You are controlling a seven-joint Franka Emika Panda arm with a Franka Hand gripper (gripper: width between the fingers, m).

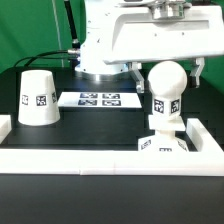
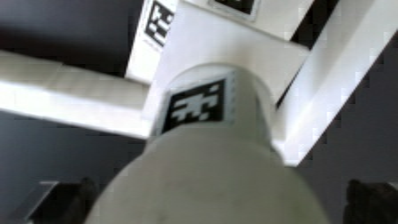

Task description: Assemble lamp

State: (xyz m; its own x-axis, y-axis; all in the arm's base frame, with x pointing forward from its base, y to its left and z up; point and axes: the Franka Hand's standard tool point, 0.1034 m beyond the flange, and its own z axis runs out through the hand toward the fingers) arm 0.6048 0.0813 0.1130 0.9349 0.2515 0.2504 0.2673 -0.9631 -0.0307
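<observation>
From where I stand, the white bulb (image 1: 165, 84) stands upright on the flat square base (image 1: 166, 146). The pair is on the exterior view's right, tucked into the corner of the low white rail (image 1: 80, 144) that edges the black tabletop (image 1: 95, 122). The base sits right up against the front stretch of that rail and shows small black-and-white tags on its near face. The bulb's neck carries a tag too.

The shade (image 1: 38, 98) is well apart from them, over on the exterior view's left. It rests wide mouth down and narrow end up, with a few tags facing me. Between shade and bulb, a little farther back, the marker board (image 1: 98, 99) lies flat near the foot of the robot arm (image 1: 140, 35). The arm's white bulk reaches across above the bulb.

The wrist view looks straight down the length of the bulb, which fills the middle of it with its tag clear. The pincer (image 2: 217, 196) straddles the bulb with its jaws apart. Its two dark fingers (image 2: 59, 200) show as blurred shapes at either side, with a dark gap between each one and the white body. Nothing is clamped. White bands of the rail cross behind the bulb in that view.
</observation>
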